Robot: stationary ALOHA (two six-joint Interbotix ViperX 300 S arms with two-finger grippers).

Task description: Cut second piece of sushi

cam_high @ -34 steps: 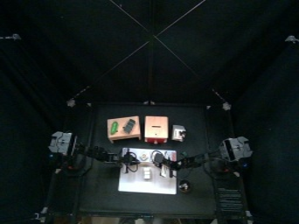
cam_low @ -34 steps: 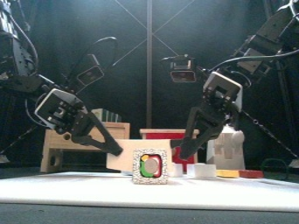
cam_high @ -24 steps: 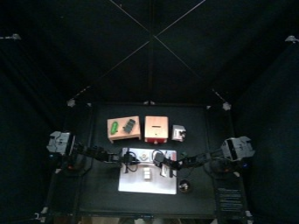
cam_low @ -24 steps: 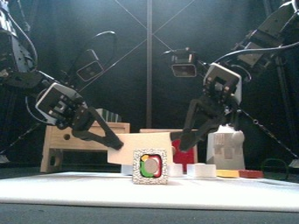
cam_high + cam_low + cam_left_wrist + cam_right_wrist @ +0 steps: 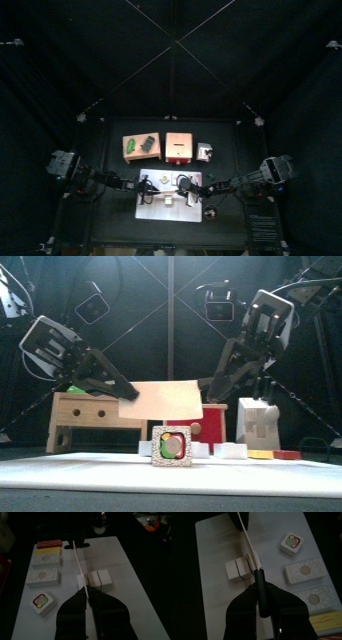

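Observation:
A thin tan blade (image 5: 167, 402) hangs level above the white board (image 5: 170, 209), held at both ends. My left gripper (image 5: 87, 593) is shut on one end and my right gripper (image 5: 258, 574) is shut on the other. The wrist views show the blade edge-on, running past white sushi blocks (image 5: 95, 579) that lie side by side on the board; the same white blocks (image 5: 236, 568) sit beside the blade's line. A cut sushi piece with a red and green filling (image 5: 170, 446) stands at the board's front, below the blade and apart from it.
Two speckled white blocks (image 5: 44, 576) and a red-topped one (image 5: 49, 545) lie in a row along one side of the board. Behind the board stand a wooden box (image 5: 139, 145), a red box (image 5: 178, 147) and a small white carton (image 5: 205, 151).
Both grippers have lifted the blade, from low beside the sushi piece to well above it in the front view. The pieces on the board have not moved.

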